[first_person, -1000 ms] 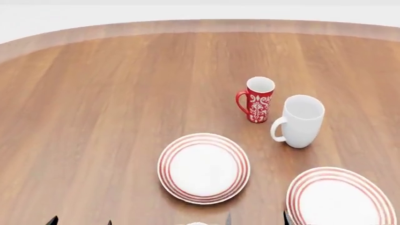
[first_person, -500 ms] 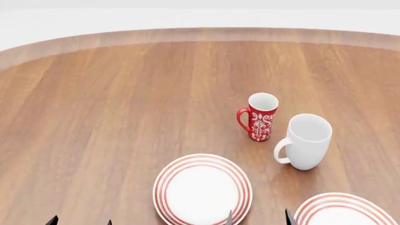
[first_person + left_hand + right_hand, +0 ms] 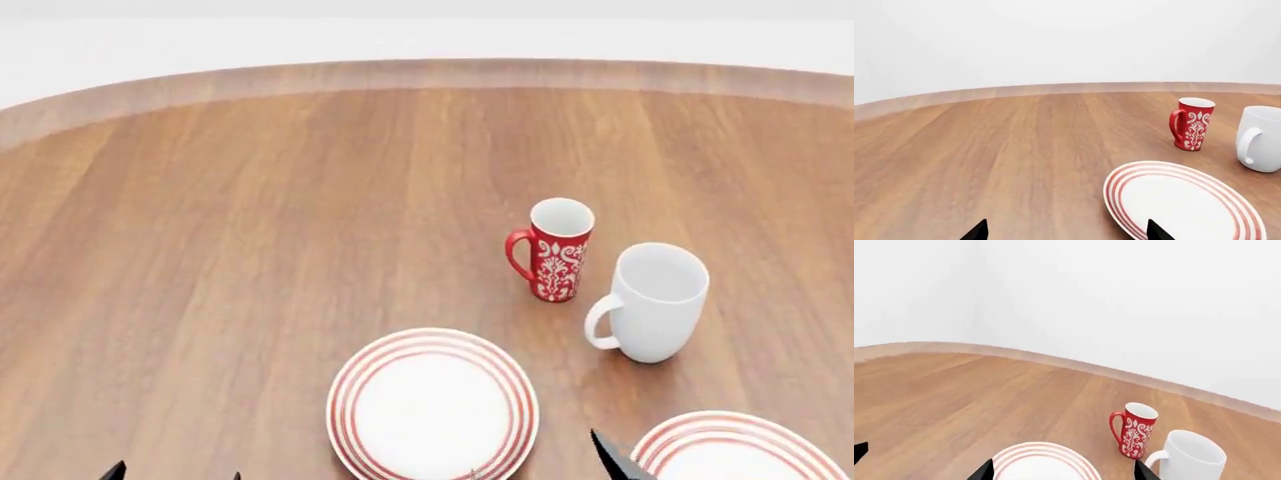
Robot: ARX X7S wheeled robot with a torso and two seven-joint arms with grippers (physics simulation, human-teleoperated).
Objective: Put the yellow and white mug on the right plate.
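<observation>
The yellow and white mug is out of view now. The right plate (image 3: 738, 452), white with red rings, lies at the bottom right of the head view, partly cut off. My right gripper (image 3: 541, 468) hovers open between the two plates, only its dark fingertips (image 3: 609, 456) showing. In the right wrist view my right gripper (image 3: 1062, 472) stands open over a ringed plate (image 3: 1043, 464), which looks like the left one. My left gripper (image 3: 174, 474) is open low at the left, over bare wood. In its own view my left gripper (image 3: 1067, 232) holds nothing.
The left plate (image 3: 434, 405) (image 3: 1181, 200) lies near the front middle of the round wooden table (image 3: 240, 250). Behind the plates stand a red white-patterned mug (image 3: 557, 250) (image 3: 1193, 124) (image 3: 1134, 436) and a taller white mug (image 3: 650, 315) (image 3: 1261, 139) (image 3: 1191, 457).
The head view shifted a second ago, so plates and mugs slid down the picture, then held still. My right gripper's fingertips have moved slightly; nothing was grasped.
</observation>
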